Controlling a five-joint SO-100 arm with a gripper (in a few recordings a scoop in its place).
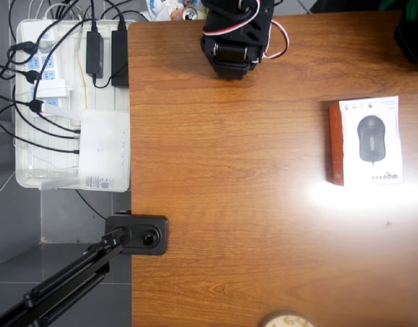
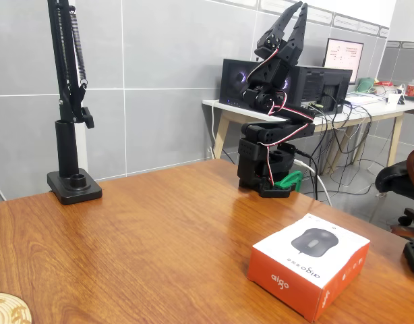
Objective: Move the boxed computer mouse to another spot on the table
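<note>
From above, the boxed computer mouse (image 1: 366,141) lies flat at the right side of the table (image 1: 229,204), with a bright spot of light just below it. My arm's base (image 1: 235,37) sits at the top middle, well apart from the box.

In the fixed view, my gripper (image 2: 296,9) points up at the top of the frame. Its fingers look nearly pressed together and hold nothing. The box sits at the lower right, near the table's edge.
</note>
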